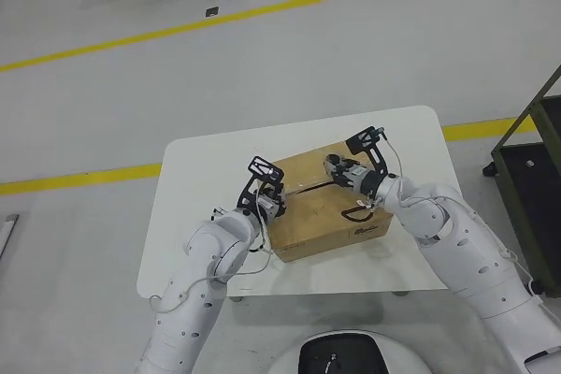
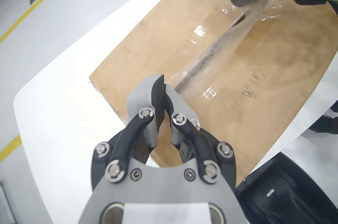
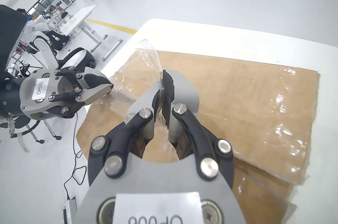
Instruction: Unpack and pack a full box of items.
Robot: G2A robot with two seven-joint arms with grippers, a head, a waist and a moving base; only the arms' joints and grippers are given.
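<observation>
A closed brown cardboard box (image 1: 323, 220) lies on the white table (image 1: 192, 215), its top seam covered by clear tape (image 2: 211, 50). My right gripper (image 3: 161, 82) is over the middle of the seam, shut on a peeled, crumpled end of the tape (image 3: 145, 58) that stands up from the box (image 3: 237, 93). My left gripper (image 2: 160, 85) is shut, with its tips at the box's (image 2: 277, 64) left edge where the tape strip ends. Whether it pinches tape I cannot tell. The top view shows the left gripper (image 1: 273, 198) and right gripper (image 1: 337, 168) close together over the lid.
A dark metal cart (image 1: 542, 187) stands on the floor to the right of the table. Bare tabletop (image 2: 66, 90) lies left of the box, with a narrower strip behind it. Yellow lines (image 1: 150, 37) cross the floor.
</observation>
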